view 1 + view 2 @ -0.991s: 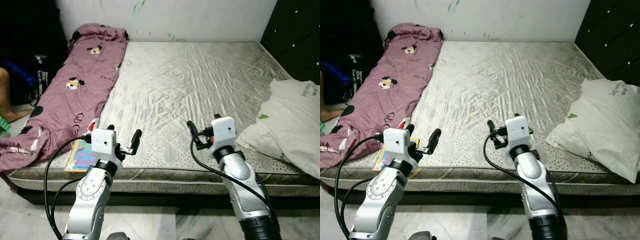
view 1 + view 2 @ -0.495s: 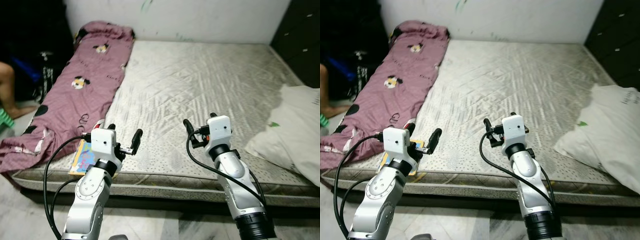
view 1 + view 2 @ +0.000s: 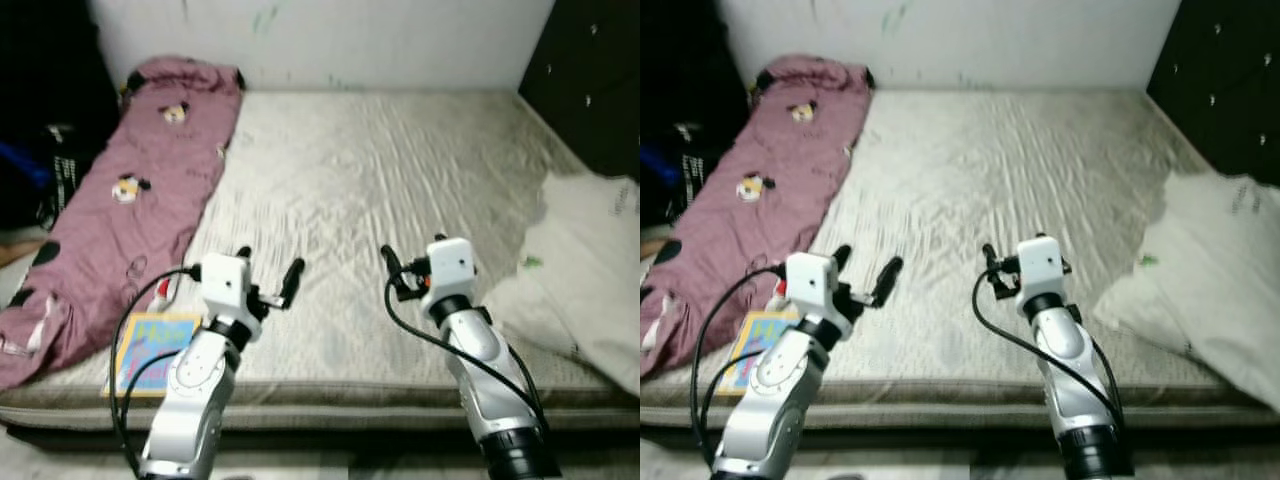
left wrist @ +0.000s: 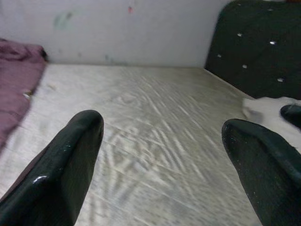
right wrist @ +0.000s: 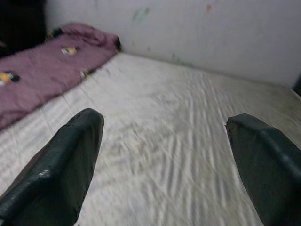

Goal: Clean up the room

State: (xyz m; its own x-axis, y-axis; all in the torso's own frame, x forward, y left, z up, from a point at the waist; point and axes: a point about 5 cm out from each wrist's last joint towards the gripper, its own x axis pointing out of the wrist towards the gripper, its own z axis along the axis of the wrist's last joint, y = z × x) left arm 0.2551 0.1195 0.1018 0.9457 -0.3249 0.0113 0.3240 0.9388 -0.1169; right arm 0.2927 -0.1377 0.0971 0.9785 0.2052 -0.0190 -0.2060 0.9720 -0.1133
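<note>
Mattress: purple blanket at 9 o'clock, white pillow at 3, book at 8. Left gripper and right gripper: fingers apart, empty, above the near edge.

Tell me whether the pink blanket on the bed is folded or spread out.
Folded, not spread out. The pink blanket lies lengthwise along the mattress's left side, bunched at the wall end, its near end drooping over the edge.

Two black fingers stand wide apart over the pale mattress. A purple blanket lies along its left side, one end against a white wall.
</note>
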